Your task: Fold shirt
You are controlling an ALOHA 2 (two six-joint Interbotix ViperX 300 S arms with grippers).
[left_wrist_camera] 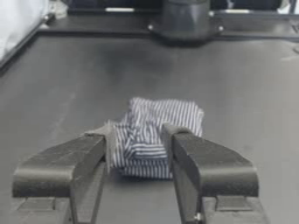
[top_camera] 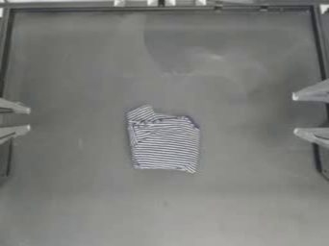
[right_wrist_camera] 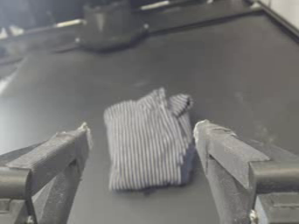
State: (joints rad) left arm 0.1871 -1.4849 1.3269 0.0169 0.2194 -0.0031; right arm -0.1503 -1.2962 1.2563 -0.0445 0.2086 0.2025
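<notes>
Left gripper (left_wrist_camera: 137,153) seen nearest in left wrist view, jaws spread apart, nothing held. Right gripper (right_wrist_camera: 140,144) likewise spread wide, nothing held. Both drawn back at table (top_camera: 77,192) edges, left gripper (top_camera: 14,118) at left side, right gripper (top_camera: 311,113) at right. Shirt (top_camera: 163,141) laid folded into compact striped rectangle at table centre, one corner raised, well apart from both grippers.
</notes>
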